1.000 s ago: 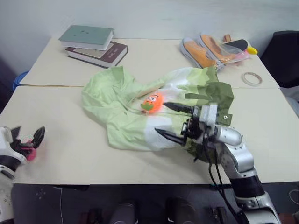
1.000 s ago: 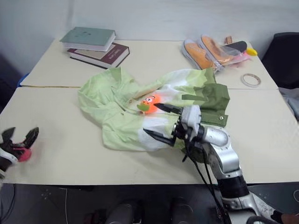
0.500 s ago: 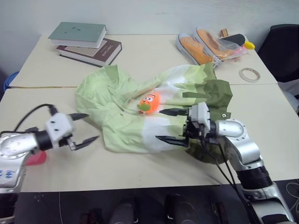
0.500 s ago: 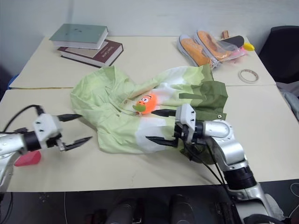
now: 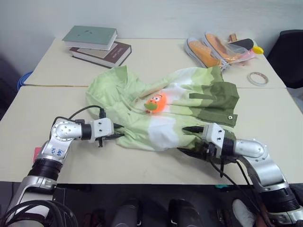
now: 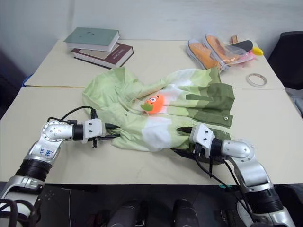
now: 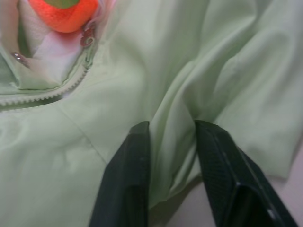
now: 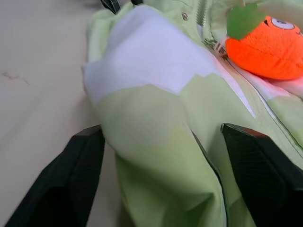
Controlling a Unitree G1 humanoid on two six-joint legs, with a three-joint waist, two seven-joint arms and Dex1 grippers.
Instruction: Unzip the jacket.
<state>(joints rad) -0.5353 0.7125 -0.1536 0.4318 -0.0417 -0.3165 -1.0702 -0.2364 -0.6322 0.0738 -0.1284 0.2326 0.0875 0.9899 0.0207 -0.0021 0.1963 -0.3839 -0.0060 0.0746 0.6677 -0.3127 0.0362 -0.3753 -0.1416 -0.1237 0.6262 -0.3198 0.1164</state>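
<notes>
The jacket (image 5: 165, 111) lies crumpled across the middle of the table, pale green with a white band and olive green on the right. Its orange zipper charm (image 5: 154, 103) rests on top near the centre, with the zipper (image 7: 33, 97) running beside it. My left gripper (image 5: 117, 132) is at the jacket's near left edge, and its fingers (image 7: 125, 184) pinch a raised fold of pale green cloth. My right gripper (image 5: 185, 139) lies low at the near hem, right of centre. It is open, and its fingers (image 8: 265, 175) stand wide on either side of a bulge of the hem.
Two stacked books (image 5: 97, 45) sit at the back left, and orange shoes (image 5: 208, 49) with a plastic bag at the back right. A tape roll (image 5: 258, 78) lies at the right. A black chair (image 5: 289, 52) stands beyond the right edge. A pink object (image 5: 36, 153) is near my left arm.
My left arm swung in from the table's left edge to the jacket and shut on a fold. My right gripper sank to the near hem and stayed about as wide open.
</notes>
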